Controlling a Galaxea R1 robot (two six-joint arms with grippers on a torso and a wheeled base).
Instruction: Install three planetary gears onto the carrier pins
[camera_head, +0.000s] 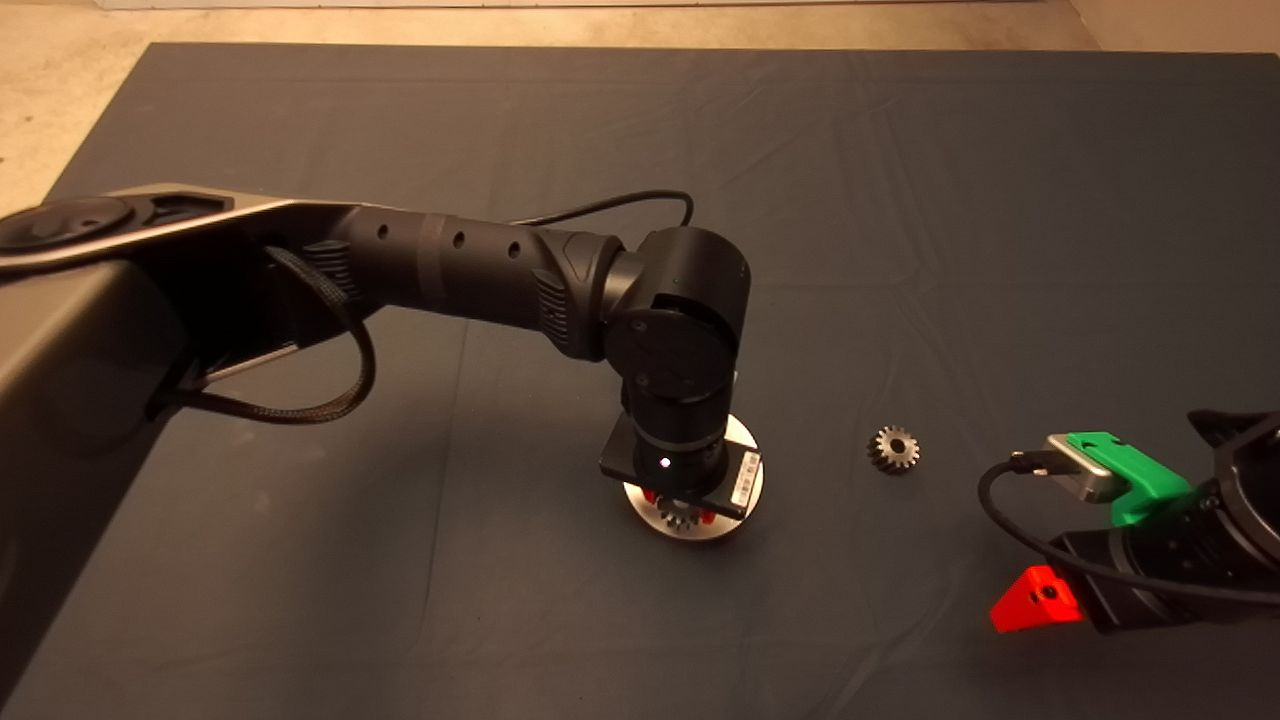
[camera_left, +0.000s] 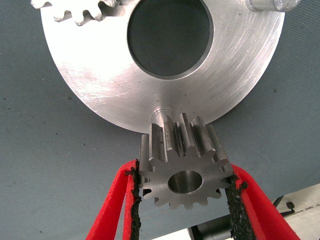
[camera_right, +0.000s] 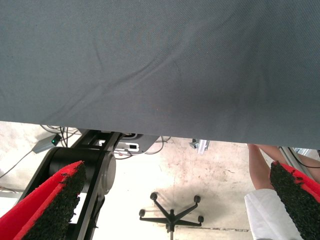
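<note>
The left hand (camera_left: 182, 192) is clenched on a planetary gear (camera_left: 184, 165) over a carrier pin (camera_left: 161, 114); bore and pin should be aligned before release, while the right hand (camera_head: 1050, 600) is parked open

Dim and warm-toned from above, with the mat (camera_head: 900, 200) dark and only soft shadows under the arm. Bright, cooler and sharp up close, with glare across the scratched disc (camera_left: 100, 85). Floor (camera_right: 210, 170) beyond the mat washed out pale.
</note>
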